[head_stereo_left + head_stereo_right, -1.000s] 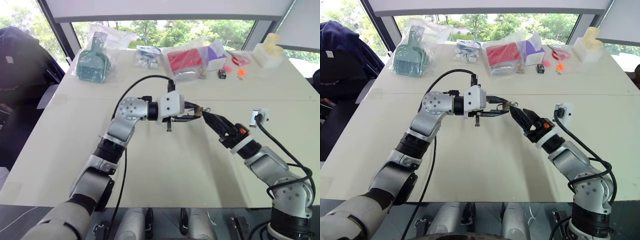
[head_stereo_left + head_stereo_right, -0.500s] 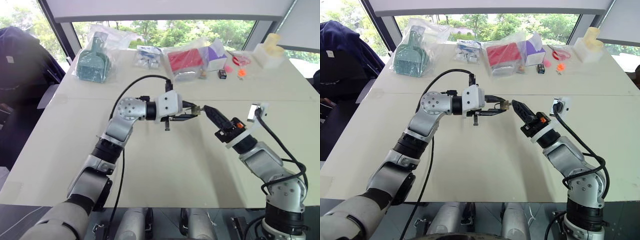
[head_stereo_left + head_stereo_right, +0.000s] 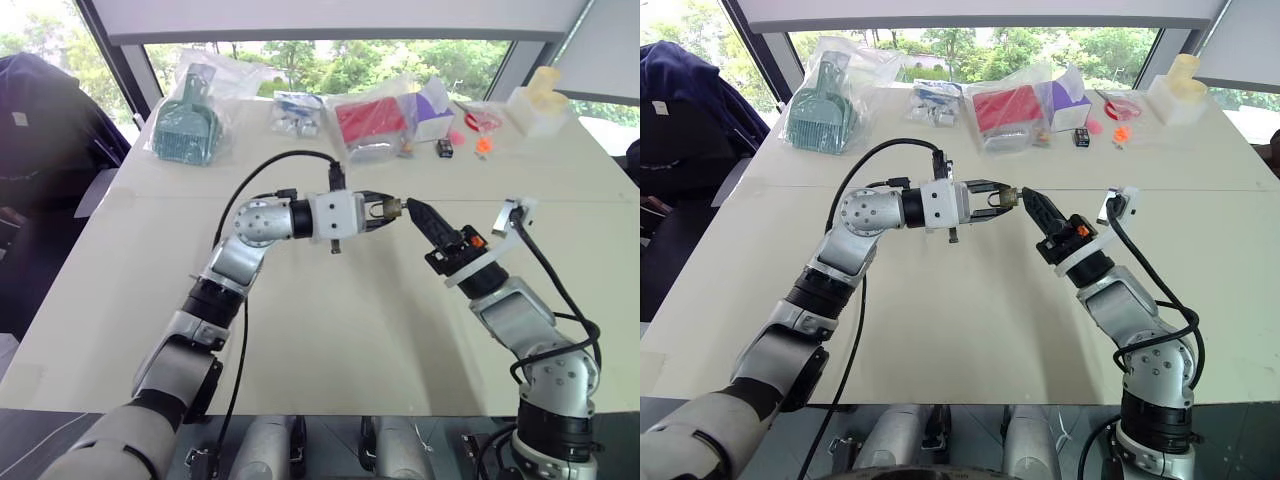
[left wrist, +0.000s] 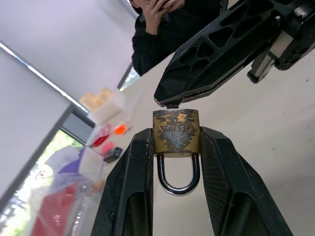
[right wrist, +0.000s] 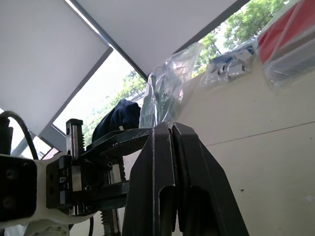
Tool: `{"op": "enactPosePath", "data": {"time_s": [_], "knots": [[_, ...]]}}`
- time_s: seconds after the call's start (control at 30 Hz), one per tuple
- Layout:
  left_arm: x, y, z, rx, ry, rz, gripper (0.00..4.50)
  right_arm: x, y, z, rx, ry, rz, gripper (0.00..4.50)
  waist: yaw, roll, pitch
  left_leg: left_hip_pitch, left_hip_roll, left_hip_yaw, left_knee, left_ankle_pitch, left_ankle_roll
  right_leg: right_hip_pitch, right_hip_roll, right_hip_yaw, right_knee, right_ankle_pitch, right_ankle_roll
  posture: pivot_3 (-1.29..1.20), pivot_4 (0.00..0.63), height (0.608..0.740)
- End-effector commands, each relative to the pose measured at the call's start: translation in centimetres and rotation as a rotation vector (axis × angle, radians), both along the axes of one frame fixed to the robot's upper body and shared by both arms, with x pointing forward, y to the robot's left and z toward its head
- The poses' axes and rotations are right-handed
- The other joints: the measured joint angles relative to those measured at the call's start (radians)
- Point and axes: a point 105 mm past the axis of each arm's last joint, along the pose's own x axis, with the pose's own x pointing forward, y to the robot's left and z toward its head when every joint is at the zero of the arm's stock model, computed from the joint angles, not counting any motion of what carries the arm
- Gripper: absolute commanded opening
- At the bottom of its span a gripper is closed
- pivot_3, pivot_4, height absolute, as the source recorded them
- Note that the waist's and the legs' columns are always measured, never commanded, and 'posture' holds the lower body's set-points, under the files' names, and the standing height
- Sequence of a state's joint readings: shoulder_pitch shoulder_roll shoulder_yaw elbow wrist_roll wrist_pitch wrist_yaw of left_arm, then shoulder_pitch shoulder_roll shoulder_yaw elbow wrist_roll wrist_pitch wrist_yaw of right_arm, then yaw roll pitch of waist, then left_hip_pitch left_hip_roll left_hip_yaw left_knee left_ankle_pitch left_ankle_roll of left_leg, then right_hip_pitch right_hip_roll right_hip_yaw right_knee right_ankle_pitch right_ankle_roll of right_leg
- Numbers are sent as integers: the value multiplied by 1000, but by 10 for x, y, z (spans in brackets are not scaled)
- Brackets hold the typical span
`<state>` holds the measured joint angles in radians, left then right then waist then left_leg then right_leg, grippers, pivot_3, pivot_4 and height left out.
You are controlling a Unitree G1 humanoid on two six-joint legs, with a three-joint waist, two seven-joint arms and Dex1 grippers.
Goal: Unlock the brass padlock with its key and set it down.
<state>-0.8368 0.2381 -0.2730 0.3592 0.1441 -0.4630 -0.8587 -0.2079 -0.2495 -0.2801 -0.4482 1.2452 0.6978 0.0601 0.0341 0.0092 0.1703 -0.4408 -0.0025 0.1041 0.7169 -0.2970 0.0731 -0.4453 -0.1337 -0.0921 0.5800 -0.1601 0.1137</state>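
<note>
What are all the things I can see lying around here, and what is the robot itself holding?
Brass padlock: one, golden with a silvery shackle, clamped between the left end effector's fingers above the table.
Table: one, cream, under everything.
Teal item in a clear bag: one, far left corner.
Blue and white bagged items: one bag, far edge, middle.
Red box in a bag: one, far edge.
Purple and white box: one, beside the red box.
Small black and orange items: a few, far right.
Pale block: one, far right corner.
Person: one, dark sleeves, beyond the table.
Left end effector: shut on the padlock.
Right end effector: shut, tip at the padlock's base.
</note>
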Motion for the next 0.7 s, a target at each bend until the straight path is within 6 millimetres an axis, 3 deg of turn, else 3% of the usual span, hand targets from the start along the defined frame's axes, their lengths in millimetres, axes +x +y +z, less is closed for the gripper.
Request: {"op": "enactPosePath", "data": {"time_s": [0.03,0.23,0.43,0.6,0.7], "knots": [[-22,-11,36,-101,-288,-83,760,7,2,-11,40,79,-18,38,1,0,0,0,0,0,0,0,0,0,0,0,0,0,0,0,150,735],[-27,-9,48,-179,-572,-24,760,14,11,-11,124,133,-32,38,1,0,0,0,0,0,0,0,0,0,0,0,0,0,0,0,150,735],[-15,-5,55,-212,-696,65,760,17,12,-7,193,171,-39,38,3,0,0,0,0,1,-1,0,0,0,0,0,0,1,1,0,150,735],[2,-7,39,-166,-438,45,760,6,9,13,85,10,-20,38,3,0,0,0,0,1,-1,0,0,-1,0,0,0,1,1,0,150,735],[4,-6,30,-102,-343,-1,760,-4,1,27,48,-83,21,936,-1,0,0,0,0,2,-1,0,0,-1,-1,0,0,0,1,0,150,735]]}}
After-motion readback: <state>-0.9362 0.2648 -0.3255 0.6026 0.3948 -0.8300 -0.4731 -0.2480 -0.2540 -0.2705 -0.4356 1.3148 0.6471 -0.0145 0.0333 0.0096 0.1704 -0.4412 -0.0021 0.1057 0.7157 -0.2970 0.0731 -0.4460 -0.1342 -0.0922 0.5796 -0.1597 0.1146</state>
